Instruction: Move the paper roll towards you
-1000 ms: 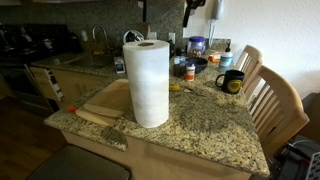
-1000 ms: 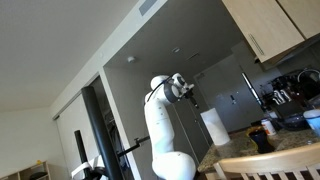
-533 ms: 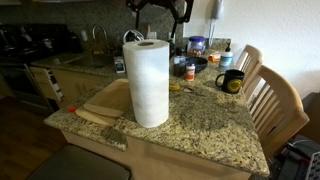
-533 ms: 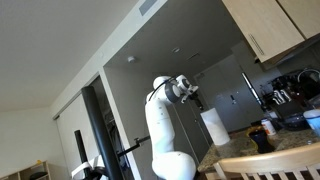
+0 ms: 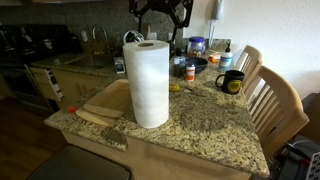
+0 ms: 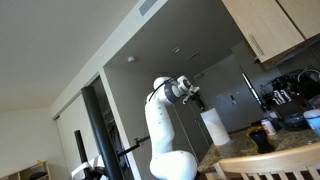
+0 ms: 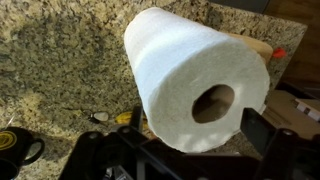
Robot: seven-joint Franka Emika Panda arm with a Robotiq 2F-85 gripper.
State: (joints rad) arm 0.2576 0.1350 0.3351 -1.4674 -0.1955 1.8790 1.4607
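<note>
The paper roll (image 5: 148, 84) is a tall white cylinder standing upright on the granite counter (image 5: 205, 125), by a wooden cutting board. It also shows in the other exterior view (image 6: 213, 128). In the wrist view I look down on its top (image 7: 180, 60), with the hollow core showing. My gripper (image 5: 161, 14) hangs above and slightly behind the roll, apart from it. Its jaws (image 7: 200, 126) are open, with one dark finger on each side of the roll's top and nothing held. The white arm (image 6: 165, 135) rises to the left of the counter in the other exterior view.
A wooden cutting board (image 5: 103, 102) lies beside the roll near the counter's front edge. A black and yellow mug (image 5: 232, 82), jars and a bowl (image 5: 193, 66) stand behind and to the right. Wooden chairs (image 5: 275, 105) stand at the right edge. A sink faucet (image 5: 100, 38) is at the back left.
The gripper has shifted slightly sideways and down near the paper roll, jaws still open. The roll has not moved.
</note>
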